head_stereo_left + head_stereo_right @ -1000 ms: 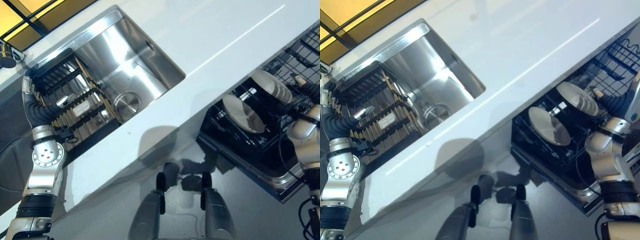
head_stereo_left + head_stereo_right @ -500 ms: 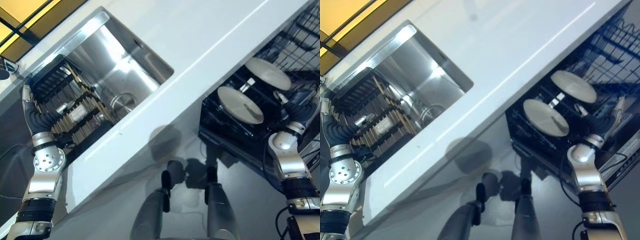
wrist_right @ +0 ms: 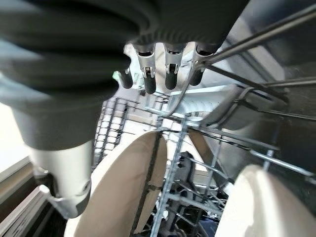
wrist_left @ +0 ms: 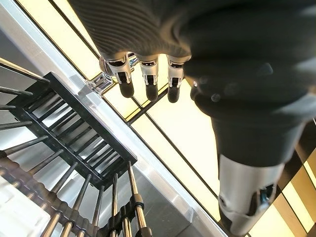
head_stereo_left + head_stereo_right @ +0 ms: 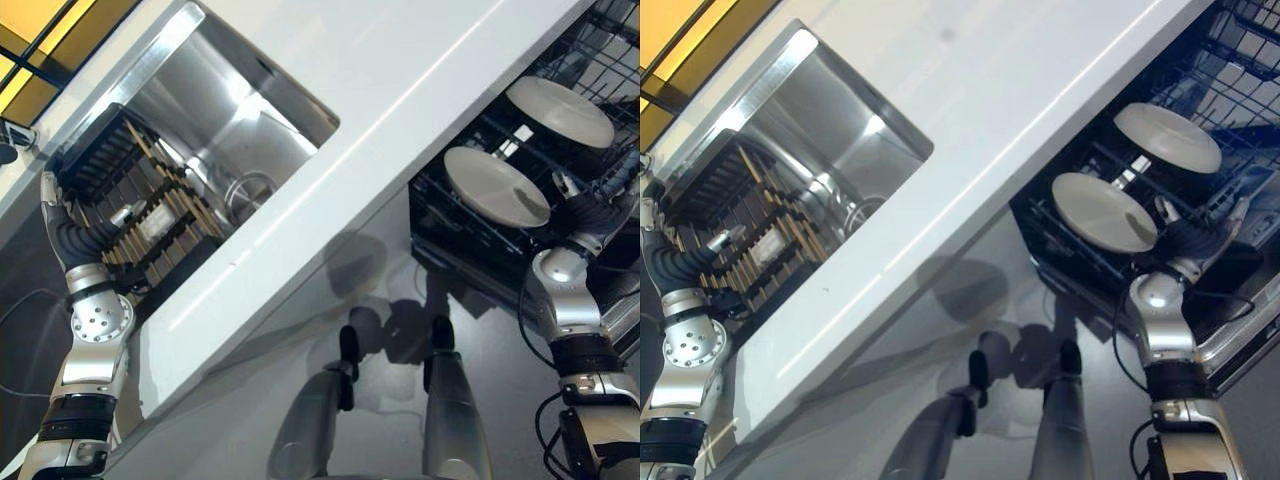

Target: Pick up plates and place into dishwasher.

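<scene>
Two white plates stand on edge in the dishwasher's lower rack (image 5: 455,225): a near plate (image 5: 495,185) and a far plate (image 5: 560,110). My right hand (image 5: 588,214) hovers just right of the near plate, open and holding nothing. In the right wrist view its fingers (image 3: 168,74) stretch over the rack wires, with the plates (image 3: 123,187) standing below them. My left hand (image 5: 62,232) is at the left end of the black dish rack (image 5: 140,215) in the sink. Its fingers (image 4: 148,74) are relaxed and empty above the rack's tines (image 4: 74,123).
A steel sink (image 5: 225,105) is sunk into the white counter (image 5: 400,60), whose front edge runs diagonally between sink and dishwasher. A wire upper rack (image 5: 612,28) sits behind the plates. Something small and white (image 5: 152,226) lies in the dish rack.
The whole picture has shifted, so the camera moved. My right hand has moved down toward the plates and sits lower beside the rack. The left hand stays at the dish rack.
</scene>
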{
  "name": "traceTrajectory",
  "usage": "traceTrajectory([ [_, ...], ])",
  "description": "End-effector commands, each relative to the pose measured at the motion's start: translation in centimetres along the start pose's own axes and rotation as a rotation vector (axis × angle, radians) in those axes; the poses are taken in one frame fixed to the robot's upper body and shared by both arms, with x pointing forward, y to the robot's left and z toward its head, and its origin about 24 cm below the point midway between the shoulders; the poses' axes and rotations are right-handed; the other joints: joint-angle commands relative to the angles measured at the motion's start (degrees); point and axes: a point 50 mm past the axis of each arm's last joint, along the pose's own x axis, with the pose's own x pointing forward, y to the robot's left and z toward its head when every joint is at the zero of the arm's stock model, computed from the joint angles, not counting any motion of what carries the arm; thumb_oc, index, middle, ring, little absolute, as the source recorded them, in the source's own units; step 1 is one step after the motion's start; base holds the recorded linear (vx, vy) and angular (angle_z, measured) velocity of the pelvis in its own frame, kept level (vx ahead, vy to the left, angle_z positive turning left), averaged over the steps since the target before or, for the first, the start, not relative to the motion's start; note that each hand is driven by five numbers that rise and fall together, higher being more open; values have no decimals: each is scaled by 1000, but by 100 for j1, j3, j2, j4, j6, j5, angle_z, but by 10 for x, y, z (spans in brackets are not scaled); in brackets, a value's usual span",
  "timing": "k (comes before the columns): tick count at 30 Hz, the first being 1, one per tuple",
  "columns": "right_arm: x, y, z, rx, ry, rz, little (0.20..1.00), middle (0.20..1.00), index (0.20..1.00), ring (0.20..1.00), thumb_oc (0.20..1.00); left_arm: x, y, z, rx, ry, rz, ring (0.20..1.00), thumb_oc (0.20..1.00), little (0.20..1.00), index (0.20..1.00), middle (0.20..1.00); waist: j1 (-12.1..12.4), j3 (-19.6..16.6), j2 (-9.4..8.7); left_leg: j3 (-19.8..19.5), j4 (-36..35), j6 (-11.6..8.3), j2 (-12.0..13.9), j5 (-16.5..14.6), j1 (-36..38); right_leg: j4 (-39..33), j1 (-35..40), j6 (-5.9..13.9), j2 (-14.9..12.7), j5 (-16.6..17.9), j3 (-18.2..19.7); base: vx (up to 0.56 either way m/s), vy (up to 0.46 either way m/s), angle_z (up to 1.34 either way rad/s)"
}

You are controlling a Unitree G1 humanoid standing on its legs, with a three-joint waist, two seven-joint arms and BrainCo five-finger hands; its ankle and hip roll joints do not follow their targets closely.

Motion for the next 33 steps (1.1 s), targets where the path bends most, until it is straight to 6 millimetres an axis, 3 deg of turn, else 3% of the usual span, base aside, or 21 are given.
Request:
traceTrajectory([
  [1,11,14,33,185,-59,-18,1000,1000,1000,1000,1000,-46,-52,-18,-119,132,-84,1000,1000,1000,1000,1000,-196,435,32,9,350,451,-410,-25,-504,-304,21,-325,310,-109,-424,10,33,-1],
  [6,16,20,29,234,20,1,1000,1000,1000,1000,1000,-45,-53,-15,-135,134,-86,1000,1000,1000,1000,1000,-163,496,139,9,371,450,-446,-14,-540,-222,-54,-355,276,-146,-437,1,5,-1],
  [11,19,31,18,472,230,66,1000,1000,1000,1000,1000,-46,-57,-14,-147,139,-101,1000,1000,1000,1000,1000,-119,528,216,-9,423,442,-488,-41,-544,-163,-65,-388,256,-213,-441,0,0,0],
  [14,17,44,13,586,323,159,1000,1000,1000,1000,1000,-45,-60,-11,-150,134,-113,1000,1000,1000,1000,1000,-64,525,241,-26,427,448,-502,-9,-584,-162,-98,-407,254,-190,-450,0,0,0],
  [17,9,65,23,665,369,322,1000,1000,1000,1000,1000,-43,-60,-7,-152,130,-121,1000,1000,1000,1000,1000,-13,537,249,-57,438,445,-521,7,-617,-144,-121,-413,251,-195,-467,0,0,0],
  [24,-20,101,51,692,272,692,1000,1000,1000,1000,1000,-46,-62,-5,-152,123,-128,1000,1000,1000,1000,1000,70,567,189,-104,405,440,-540,34,-687,-151,-174,-419,273,-207,-514,0,0,0],
  [33,-71,126,86,642,31,1228,1000,1000,1000,1000,1000,-41,-52,-5,-146,106,-132,1000,1000,1000,1000,1000,194,532,2,-161,323,439,-533,109,-747,-325,-144,-382,269,-114,-638,0,0,0],
])
